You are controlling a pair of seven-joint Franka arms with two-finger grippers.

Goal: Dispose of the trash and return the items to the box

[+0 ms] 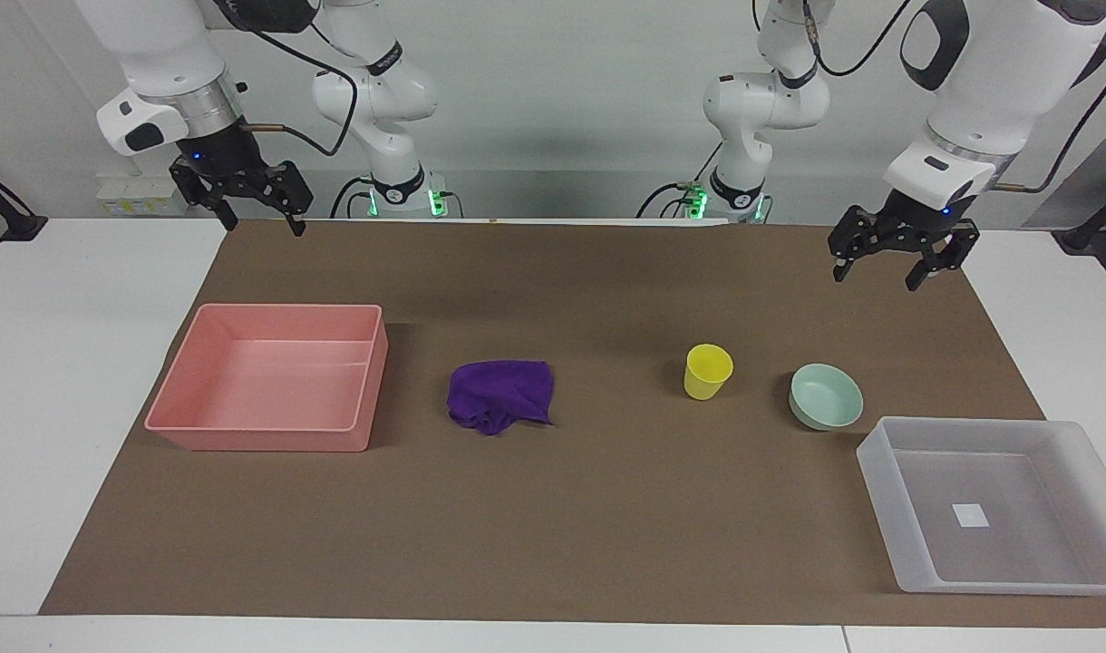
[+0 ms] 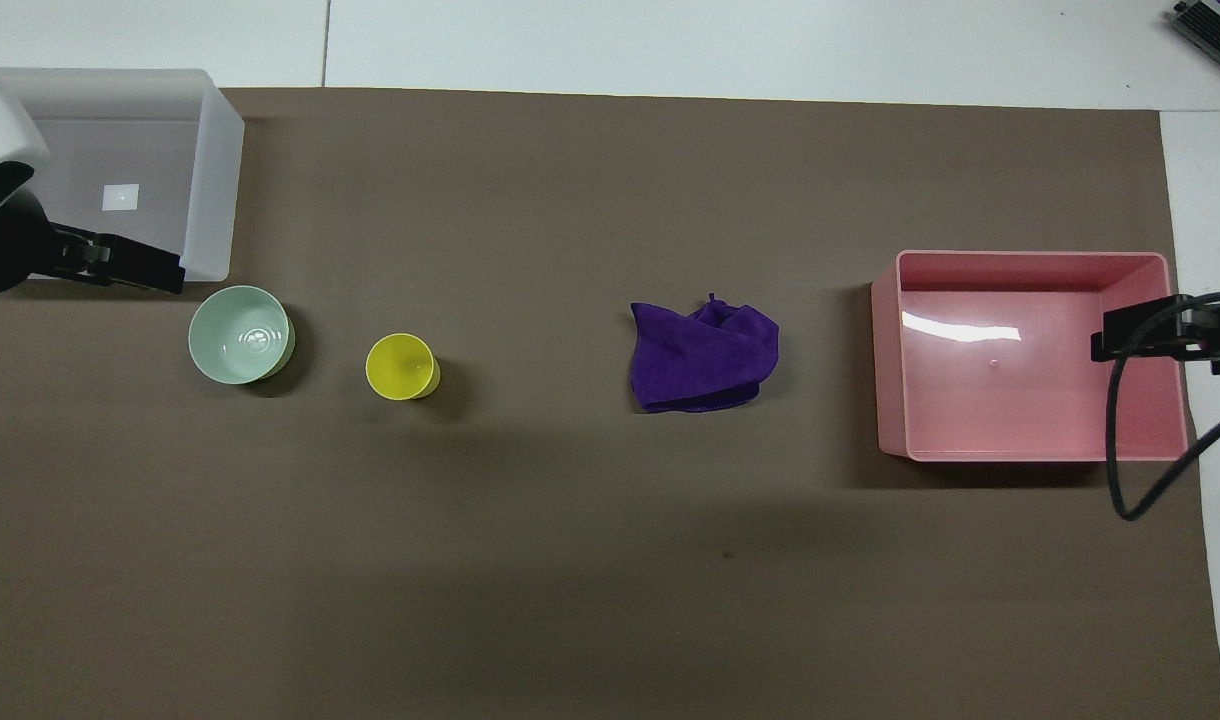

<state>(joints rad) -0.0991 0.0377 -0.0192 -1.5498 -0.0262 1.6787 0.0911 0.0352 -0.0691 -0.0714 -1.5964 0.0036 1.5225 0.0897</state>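
The purple cloth (image 1: pixel 501 396) (image 2: pixel 702 357) lies bunched on the brown mat near the table's middle. The yellow cup (image 1: pixel 707 371) (image 2: pixel 401 367) stands upright beside it, toward the left arm's end. The mint-green bowl (image 1: pixel 825 396) (image 2: pixel 240 334) sits upright beside the cup. The translucent tray (image 1: pixel 879 472) (image 2: pixel 215 180), with its white sticker, lies empty at the left arm's end, farther from the robots than the bowl. My left gripper (image 1: pixel 879 275) (image 2: pixel 130 262) hangs open and empty over the mat at that end. My right gripper (image 1: pixel 263 222) (image 2: pixel 1140 335) hangs open and empty at the right arm's end.
A pink bin (image 1: pixel 272 440) (image 2: pixel 885 350) stands empty on the mat at the right arm's end, beside the cloth. A black cable (image 2: pixel 1120 440) loops down from the right arm over the bin's corner. White table borders the mat.
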